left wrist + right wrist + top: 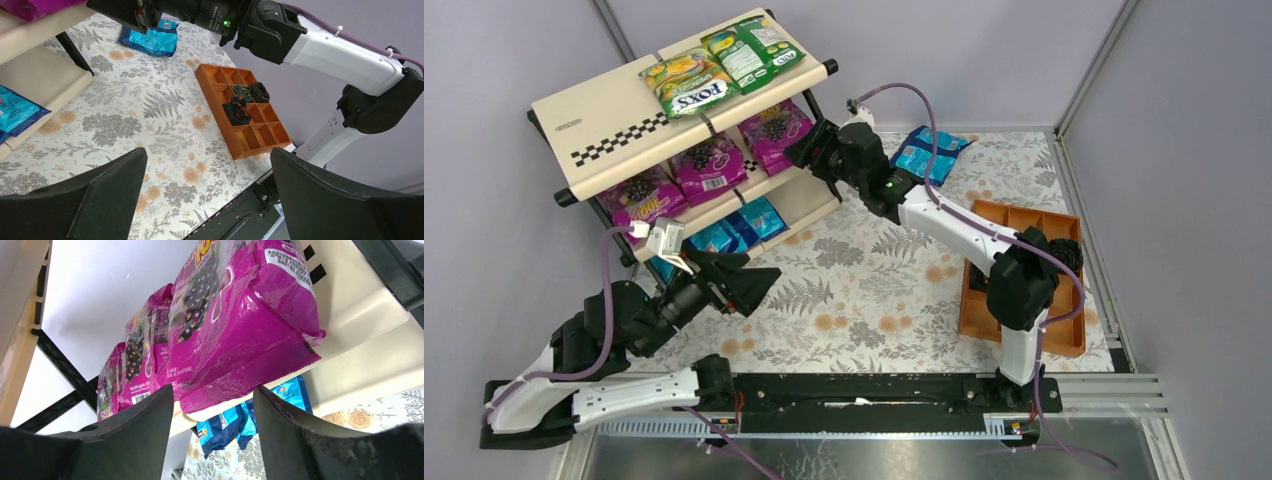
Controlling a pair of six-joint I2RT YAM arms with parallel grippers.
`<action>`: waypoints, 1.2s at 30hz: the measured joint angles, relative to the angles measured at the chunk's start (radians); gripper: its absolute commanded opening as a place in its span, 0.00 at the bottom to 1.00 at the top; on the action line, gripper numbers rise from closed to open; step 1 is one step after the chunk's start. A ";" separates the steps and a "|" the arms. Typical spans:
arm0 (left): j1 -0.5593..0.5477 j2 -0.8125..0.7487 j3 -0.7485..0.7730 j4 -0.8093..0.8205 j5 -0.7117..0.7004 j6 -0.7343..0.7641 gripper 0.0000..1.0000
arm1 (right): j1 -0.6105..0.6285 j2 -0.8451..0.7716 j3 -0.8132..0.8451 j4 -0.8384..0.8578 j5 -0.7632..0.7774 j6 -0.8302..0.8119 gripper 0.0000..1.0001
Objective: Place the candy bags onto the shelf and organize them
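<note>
Candy bags (pixel 709 165) fill the shelf (pixel 599 125); one blue bag (pixel 932 152) beside it is left, perhaps two stacked. Left gripper (pixel 207 160) and right gripper (pixel 214 390) both gape empty.

**Bright, even light, soft shadows**

Light falls evenly from overhead. The shelf (pixel 614 125) looks sharp, with a soft grey shadow under its top board. The magenta bags (pixel 240 335) on its middle board carry white glare streaks. The tablecloth (pixel 864 290) beside it is unblurred.
</note>
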 measured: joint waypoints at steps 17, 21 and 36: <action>0.000 0.000 0.000 0.001 0.006 0.000 0.98 | 0.000 0.161 0.208 -0.004 -0.081 0.002 0.64; 0.000 0.000 0.000 0.001 0.009 0.000 0.99 | 0.000 0.159 0.209 -0.001 -0.091 -0.005 0.68; 0.000 0.021 -0.024 0.046 0.016 0.001 0.99 | -0.005 -0.525 -0.542 -0.010 0.078 -0.366 1.00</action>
